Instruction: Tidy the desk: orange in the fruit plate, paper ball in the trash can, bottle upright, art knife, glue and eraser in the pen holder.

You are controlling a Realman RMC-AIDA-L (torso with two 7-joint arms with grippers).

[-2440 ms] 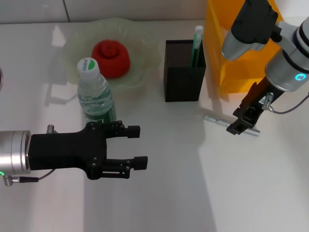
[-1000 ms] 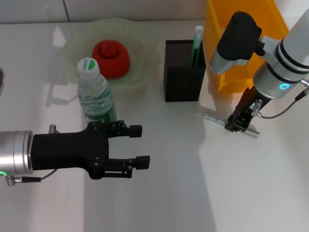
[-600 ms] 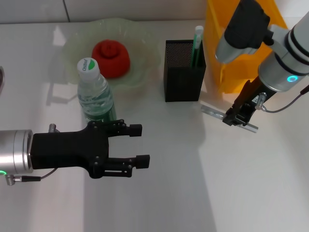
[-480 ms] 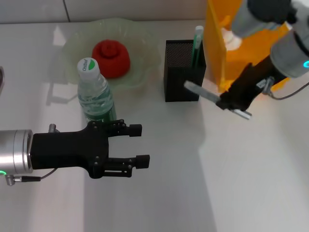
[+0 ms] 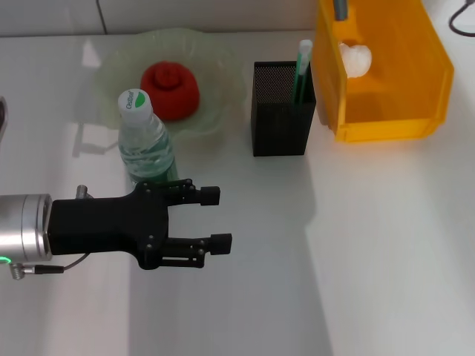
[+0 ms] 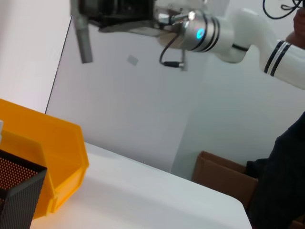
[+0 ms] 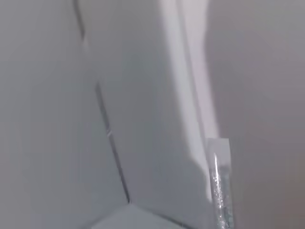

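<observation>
Art knife (image 6: 84, 40) hangs from the raised right gripper (image 6: 121, 12) — high above the pen holder (image 5: 280, 108).

One bottle (image 5: 145, 141), one fruit plate (image 5: 223, 81), one pen holder (image 5: 279, 119), one yellow bin (image 5: 386, 74), one paper ball (image 5: 355, 58).

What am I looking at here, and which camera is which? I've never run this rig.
It is a two-armed robot. The head picture looks down on the desk: the left claw hovers open near the upright bottle; a red fruit sits in the fruit plate, a paper ball in the yellow bin, beside the pen holder. The left wrist picture looks across at the raised right claw, which grips the art knife. The right wrist picture shows that knife close up.
</observation>
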